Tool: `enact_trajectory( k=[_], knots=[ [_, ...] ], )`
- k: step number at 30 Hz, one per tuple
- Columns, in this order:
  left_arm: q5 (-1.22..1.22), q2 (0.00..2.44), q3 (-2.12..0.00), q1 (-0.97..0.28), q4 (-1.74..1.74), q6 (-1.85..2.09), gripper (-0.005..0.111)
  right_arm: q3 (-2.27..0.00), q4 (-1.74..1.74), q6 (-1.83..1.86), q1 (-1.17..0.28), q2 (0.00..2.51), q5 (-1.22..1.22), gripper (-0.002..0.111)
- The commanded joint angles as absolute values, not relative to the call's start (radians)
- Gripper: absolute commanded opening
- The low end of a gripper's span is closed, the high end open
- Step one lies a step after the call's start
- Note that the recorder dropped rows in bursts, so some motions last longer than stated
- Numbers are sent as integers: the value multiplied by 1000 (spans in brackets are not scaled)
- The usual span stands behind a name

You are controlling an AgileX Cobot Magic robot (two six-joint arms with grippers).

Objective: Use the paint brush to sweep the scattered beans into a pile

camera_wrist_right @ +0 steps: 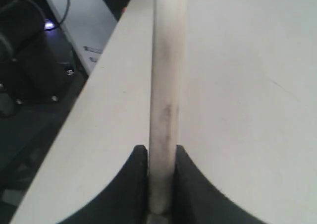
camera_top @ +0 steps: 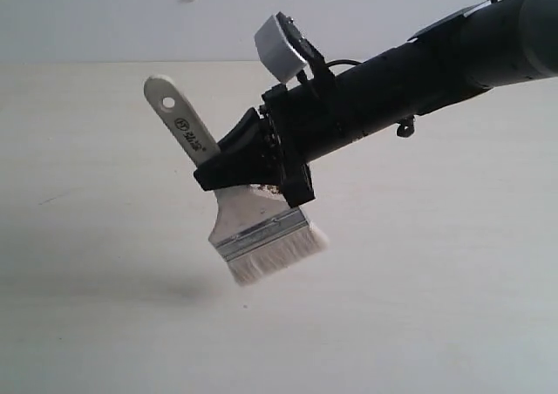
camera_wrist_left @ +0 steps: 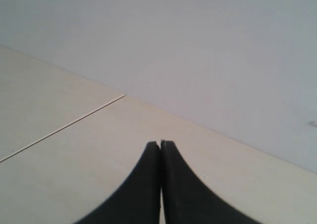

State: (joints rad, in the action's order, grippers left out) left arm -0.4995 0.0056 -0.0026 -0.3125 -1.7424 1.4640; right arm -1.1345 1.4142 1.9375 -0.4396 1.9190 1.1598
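My right gripper is shut on the pale wooden handle of the paint brush. It holds the brush tilted above the light table. The handle's holed end points up and to the left, and the silver band and whitish bristles hang low. In the right wrist view the handle runs straight out between the two black fingers of the right gripper. My left gripper is shut with nothing in it, over bare tabletop near the wall. The beans are out of view in every frame.
The table's edge runs close beside the brush handle in the right wrist view, with dark equipment on the floor beyond it. A thin seam crosses the tabletop near the left gripper. A plain wall stands behind the table.
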Motion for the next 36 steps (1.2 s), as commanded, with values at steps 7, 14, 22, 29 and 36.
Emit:
enact_trajectory(
  k=[7,14,22,29,36],
  knots=[
    [-504,0,0,-319,-1744,1461,0,-1176,1744,2115,-434,1908,722,0],
    [-504,0,0,-319,-1744,1461,0,-1303,1644,2115,-434,1972,603,0],
    [-504,0,0,-319,-1744,1461,0,-1457,1637,2115,-434,2108,632,0],
    [-504,0,0,-319,-1744,1461,0,-1537,1559,2115,-409,2200,758,0],
    [-504,0,0,-319,-1744,1461,0,-1542,1582,2115,-301,2281,947,0]
  ],
)
